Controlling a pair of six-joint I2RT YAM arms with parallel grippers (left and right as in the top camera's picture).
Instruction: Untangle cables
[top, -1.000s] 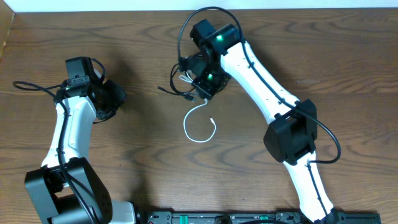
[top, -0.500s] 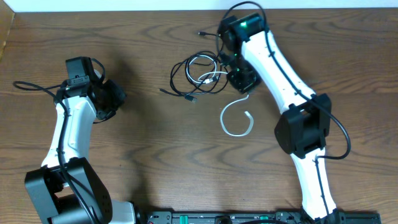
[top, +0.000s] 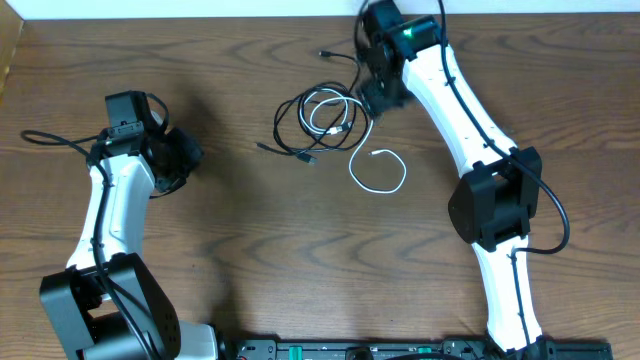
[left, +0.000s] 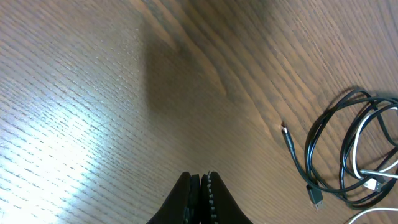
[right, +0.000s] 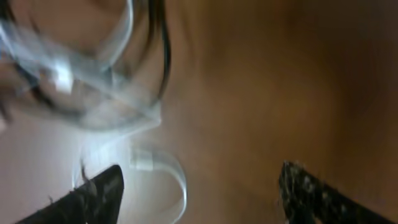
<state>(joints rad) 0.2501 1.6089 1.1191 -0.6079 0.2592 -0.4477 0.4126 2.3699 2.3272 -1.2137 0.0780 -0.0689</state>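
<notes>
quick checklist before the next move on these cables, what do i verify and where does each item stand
1. Right gripper empty: ok, jaws wide apart with nothing between them.
2. Left gripper clear of the cables: ok, shut on nothing, off to the side.
3. Black cable and white cable apart: not ok, part of the white lies inside the black coil; only its end loop lies free beside the coil.
4. Which cable lies on top where they cross: cannot tell.
5. Right wrist view sharp enough for aiming: not ok, it is blurred.
</notes>
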